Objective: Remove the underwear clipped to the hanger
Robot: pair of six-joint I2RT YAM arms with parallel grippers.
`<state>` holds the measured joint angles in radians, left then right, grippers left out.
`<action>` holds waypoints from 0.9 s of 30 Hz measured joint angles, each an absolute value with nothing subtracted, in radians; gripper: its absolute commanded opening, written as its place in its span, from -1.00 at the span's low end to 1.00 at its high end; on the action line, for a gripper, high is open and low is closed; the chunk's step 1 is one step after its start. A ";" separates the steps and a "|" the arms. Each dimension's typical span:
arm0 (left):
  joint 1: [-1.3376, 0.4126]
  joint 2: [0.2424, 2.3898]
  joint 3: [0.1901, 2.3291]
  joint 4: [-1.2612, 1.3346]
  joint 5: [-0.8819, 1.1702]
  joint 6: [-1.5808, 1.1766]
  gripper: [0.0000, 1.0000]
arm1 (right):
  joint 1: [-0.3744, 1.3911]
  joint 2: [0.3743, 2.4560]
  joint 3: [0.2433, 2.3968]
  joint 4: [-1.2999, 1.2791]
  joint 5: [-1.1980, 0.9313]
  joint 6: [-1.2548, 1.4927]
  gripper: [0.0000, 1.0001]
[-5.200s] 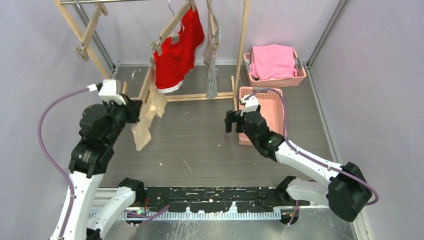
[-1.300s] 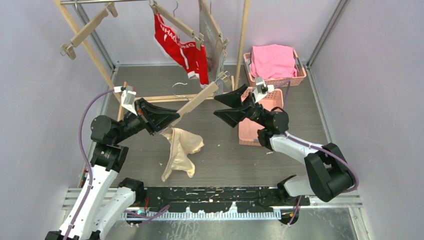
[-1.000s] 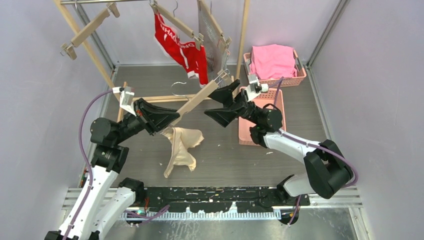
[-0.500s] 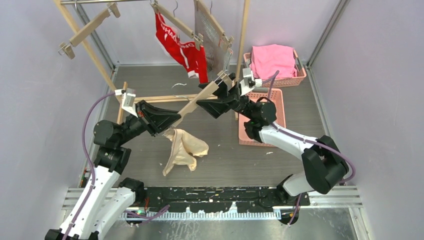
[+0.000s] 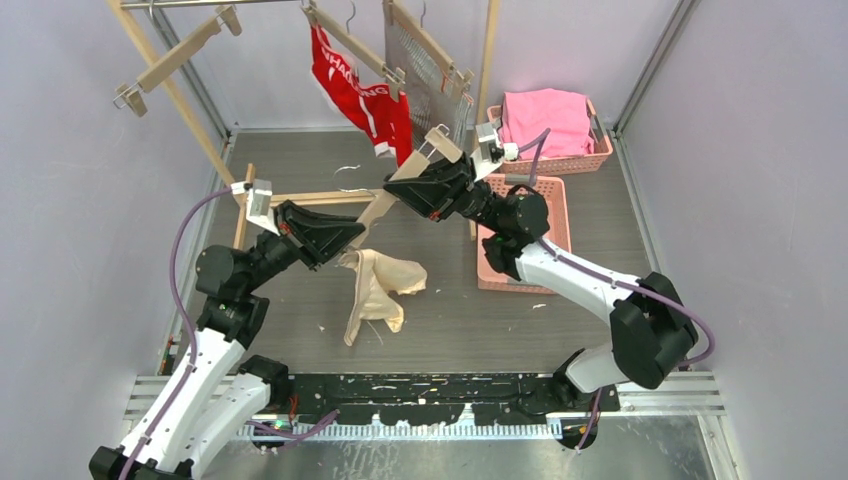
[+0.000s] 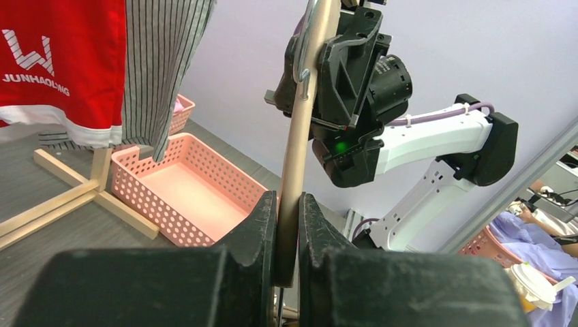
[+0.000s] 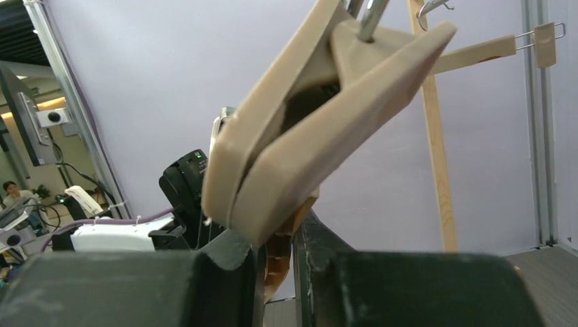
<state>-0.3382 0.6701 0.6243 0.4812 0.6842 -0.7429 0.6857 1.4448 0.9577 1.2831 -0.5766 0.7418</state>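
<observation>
- The cream underwear (image 5: 378, 290) dangled from the hanger's (image 5: 376, 212) low end, its long axis pointing down toward the near edge.
- The left gripper (image 5: 352, 234) and right gripper (image 5: 396, 192) each clamped the hanger.

Soft, even light is falling from above, keeping the grey tabletop (image 5: 450, 325) bright and leaving only a faint shadow under the cream cloth (image 5: 380, 285). A metal strip (image 5: 650, 458) along the near edge is glaring pale. In both wrist views the dark fingers (image 6: 252, 266) are blurring close up, the hanger clip (image 7: 307, 129) is looking slightly soft, and posts (image 5: 655, 65) at the far corners are splaying outward.
</observation>
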 measured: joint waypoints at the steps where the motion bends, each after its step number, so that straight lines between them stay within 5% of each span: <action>1: -0.340 0.670 0.624 0.484 0.683 -0.743 -0.60 | 0.686 1.434 0.955 1.267 -0.575 0.736 -0.97; 7: -0.347 0.662 0.625 0.423 0.643 -0.712 0.02 | 0.701 1.382 0.931 1.198 -0.568 0.642 -0.97; 12: -0.349 0.578 0.640 0.264 0.624 -0.608 0.24 | 0.697 1.371 0.916 1.129 -0.553 0.579 -0.97; 27: -0.353 0.540 0.665 0.023 0.556 -0.428 0.37 | 0.693 1.339 0.904 1.113 -0.554 0.582 -0.97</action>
